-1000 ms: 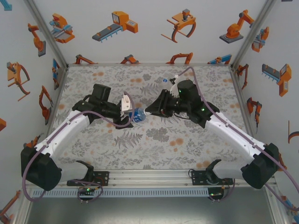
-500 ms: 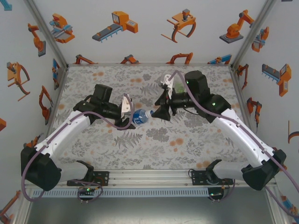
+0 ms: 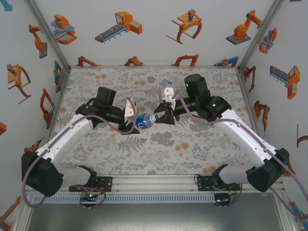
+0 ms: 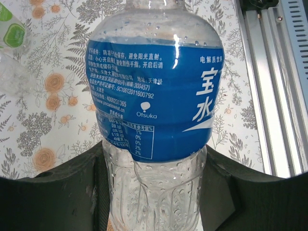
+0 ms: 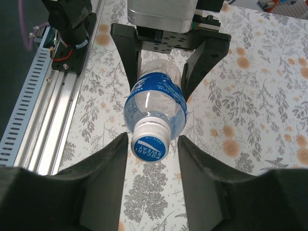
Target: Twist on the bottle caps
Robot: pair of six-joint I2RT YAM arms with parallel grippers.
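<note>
My left claw is clenched on the bottle, with its black fingers pressed to both sides of the clear lower body. The bottle is see-through plastic beaded with droplets, wrapped in a blue label with white print. It lies nearly level above the middle of the floral table, neck pointing at my right arm. My right claw is released, its fingers standing to either side of the cap, a white ring with a blue printed top sitting on the neck. One finger is at the cap's edge, and table shows between the cap and the other. Both forearms reach inward from the near corners and meet nose to nose. Half a second ago my right wrist was rolled differently and its tips were just short of the neck; since then it has come in around the cap, while my left arm and the bottle have stayed put
</note>
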